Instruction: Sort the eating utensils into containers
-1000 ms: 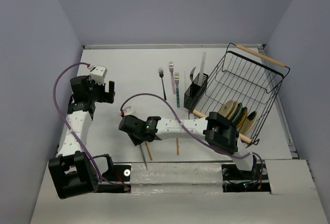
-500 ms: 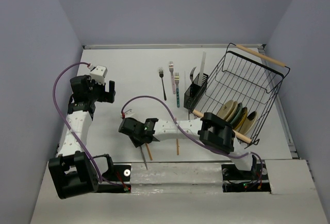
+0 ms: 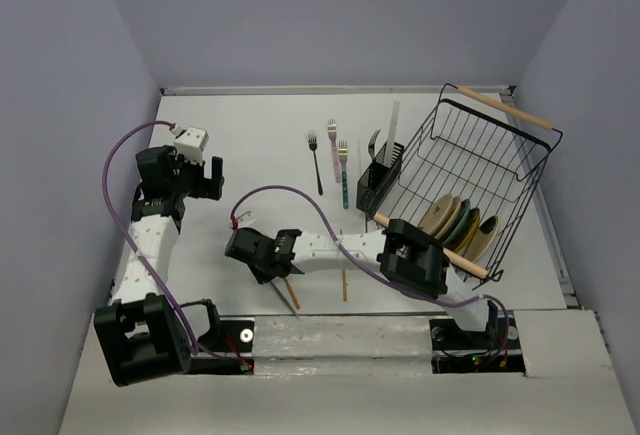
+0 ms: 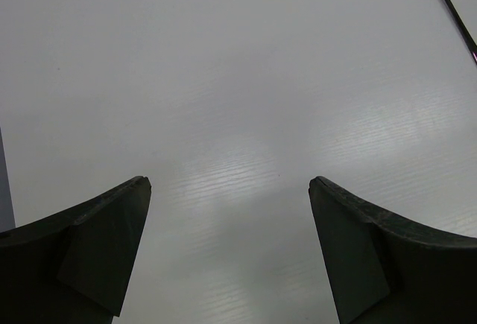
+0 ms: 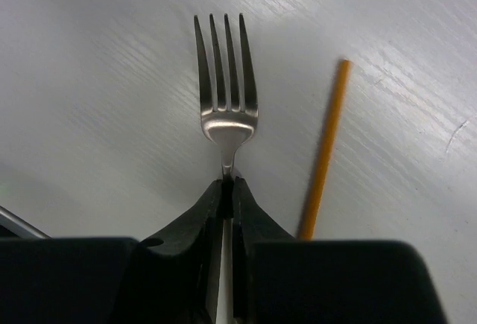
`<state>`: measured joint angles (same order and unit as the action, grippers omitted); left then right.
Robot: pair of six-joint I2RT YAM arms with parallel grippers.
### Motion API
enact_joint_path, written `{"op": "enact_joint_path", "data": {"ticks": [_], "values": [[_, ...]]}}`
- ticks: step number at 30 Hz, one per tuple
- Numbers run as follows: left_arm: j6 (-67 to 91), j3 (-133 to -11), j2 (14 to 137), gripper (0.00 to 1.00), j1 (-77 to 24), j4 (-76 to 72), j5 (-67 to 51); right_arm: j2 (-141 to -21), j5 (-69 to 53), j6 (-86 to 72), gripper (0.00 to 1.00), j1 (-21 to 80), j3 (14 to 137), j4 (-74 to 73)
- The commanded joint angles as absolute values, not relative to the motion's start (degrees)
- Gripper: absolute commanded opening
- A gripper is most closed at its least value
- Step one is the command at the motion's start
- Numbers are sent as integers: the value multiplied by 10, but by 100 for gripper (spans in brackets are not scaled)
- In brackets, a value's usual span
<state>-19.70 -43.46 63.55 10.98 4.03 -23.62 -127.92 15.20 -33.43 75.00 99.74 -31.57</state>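
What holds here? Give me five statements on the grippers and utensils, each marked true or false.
1. The right gripper is shut on the silver fork. True.
2. The left gripper holds a chopstick. False: it is open over bare table, holding nothing.
3. A brown chopstick lies beside the silver fork. True.
4. The plates are stacked flat on the table. False: they stand on edge in the wire rack.
5. The black fork, pink fork and teal fork lie outside the cutlery holder. True.
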Motion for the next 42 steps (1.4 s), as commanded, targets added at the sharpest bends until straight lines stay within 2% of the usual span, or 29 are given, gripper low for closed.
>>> {"op": "enact_joint_path", "data": {"ticks": [1,2,3,14,22,28,31,32,35,37,42], "values": [[-205,-427,622,99,113,15,-248,-1310,124,-338,7,751,1022,-316],[-205,-427,622,99,113,15,-248,-1311,114,-337,2,751,1030,-313],[-205,-426,623,99,113,15,-248,-1311,111,-337,0,751,1034,-311],[-206,-427,619,99,113,11,-236,-1225,-34,-266,0,751,1031,-179],[-204,-428,628,99,113,4,-218,-1063,-4,-167,0,725,950,-164],[-201,-434,642,99,114,-10,-220,-912,45,-71,0,660,886,-136],[-202,-432,643,99,114,-10,-224,-810,37,7,0,607,811,-23],[-204,-431,643,99,114,-11,-224,-783,33,35,0,593,780,75],[-206,-428,644,99,114,-12,-223,-717,24,82,0,520,666,237],[-206,-427,647,99,113,-16,-224,-685,6,57,0,447,622,279],[-203,-431,666,99,113,-20,-230,-697,-26,41,0,371,583,347]]}}
